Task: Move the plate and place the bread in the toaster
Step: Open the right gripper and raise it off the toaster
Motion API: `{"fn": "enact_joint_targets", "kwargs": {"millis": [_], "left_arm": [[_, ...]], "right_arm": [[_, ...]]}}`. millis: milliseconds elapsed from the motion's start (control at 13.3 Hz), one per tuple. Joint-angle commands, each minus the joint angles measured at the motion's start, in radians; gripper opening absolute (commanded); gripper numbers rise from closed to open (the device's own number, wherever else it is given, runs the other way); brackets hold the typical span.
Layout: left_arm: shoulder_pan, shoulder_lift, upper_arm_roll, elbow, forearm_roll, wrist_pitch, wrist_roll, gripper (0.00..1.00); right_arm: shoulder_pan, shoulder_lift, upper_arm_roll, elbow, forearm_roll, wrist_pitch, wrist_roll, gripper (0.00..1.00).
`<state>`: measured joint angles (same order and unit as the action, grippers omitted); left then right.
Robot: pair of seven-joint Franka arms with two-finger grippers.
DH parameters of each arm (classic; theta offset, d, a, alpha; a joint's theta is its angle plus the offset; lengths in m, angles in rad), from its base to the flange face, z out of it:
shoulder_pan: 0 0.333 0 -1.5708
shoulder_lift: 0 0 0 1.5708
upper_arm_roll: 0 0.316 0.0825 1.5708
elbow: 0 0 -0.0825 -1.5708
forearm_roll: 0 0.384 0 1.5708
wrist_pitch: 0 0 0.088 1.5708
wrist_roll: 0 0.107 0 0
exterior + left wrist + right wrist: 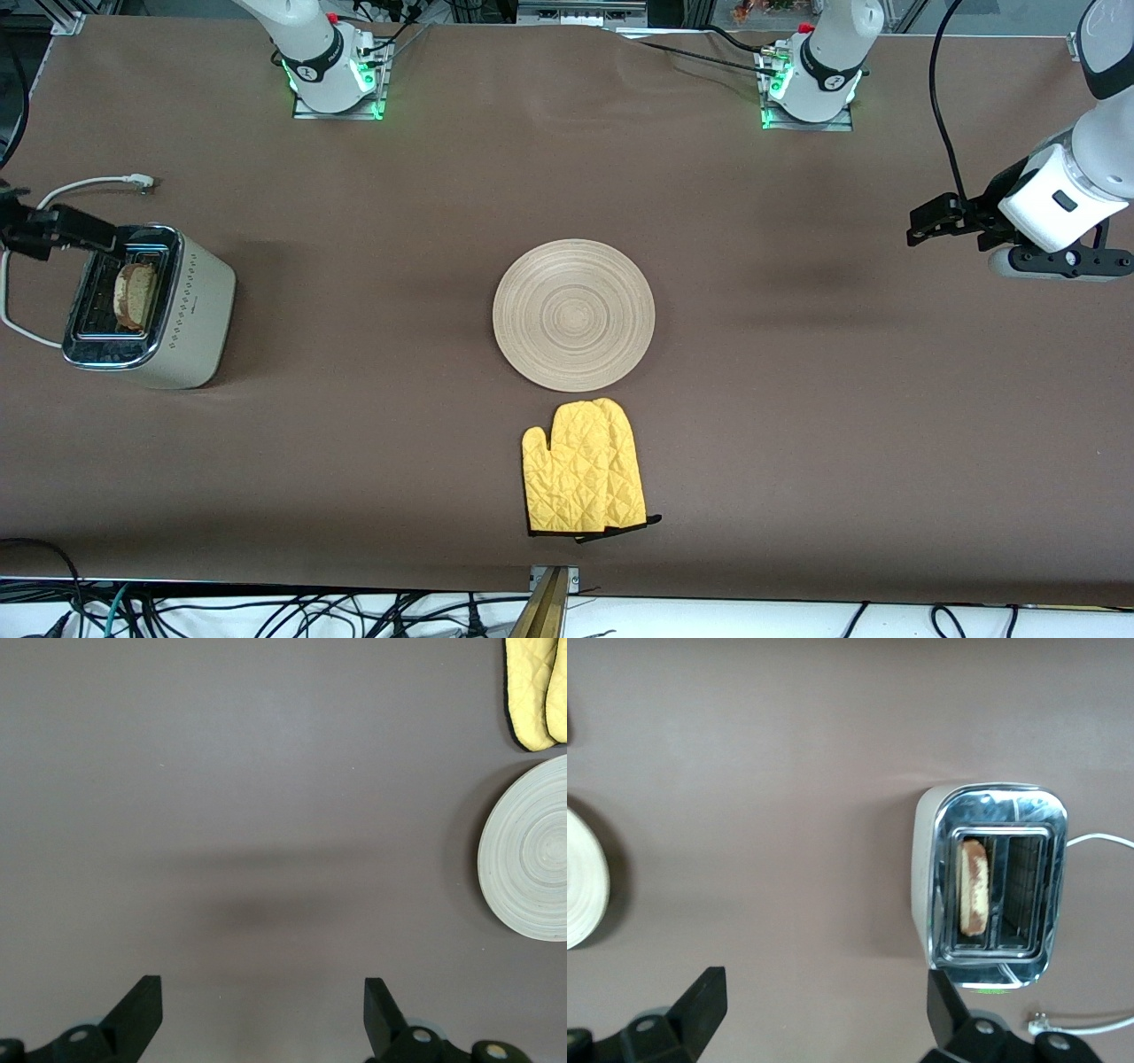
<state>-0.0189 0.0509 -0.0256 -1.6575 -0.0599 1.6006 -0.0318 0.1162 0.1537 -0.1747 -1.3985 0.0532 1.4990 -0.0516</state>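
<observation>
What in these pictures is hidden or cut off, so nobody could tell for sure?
- Bread: its lower part sits inside the toaster slot, hidden in the front and right wrist views.
- Plate: cut by the frame edge in both wrist views.
- Right gripper: partly cut by the front view's edge.
- Oven mitt: only its end shows in the left wrist view.

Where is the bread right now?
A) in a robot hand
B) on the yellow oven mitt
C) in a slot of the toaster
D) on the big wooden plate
C: the bread stands in one slot of the toaster, while the plate lies bare.
</observation>
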Motion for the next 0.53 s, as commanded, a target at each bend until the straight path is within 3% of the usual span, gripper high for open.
{"fn": "enact_joint_targets", "kwargs": {"millis": [0,450], "left_arm": [[-0.004,0.009,0.003,0.025,0.009,-0.021,-0.005,1.00],[-0.007,0.006,-0.034,0.025,0.061,-0.018,0.067,1.00]], "right_arm": [[-0.099,-0.107,0.144,-0.114,-0.030,0.004,0.023,1.00],[-0.112,-0.115,0.173,-0.114,-0.029,-0.002,0.026,1.00]]}}
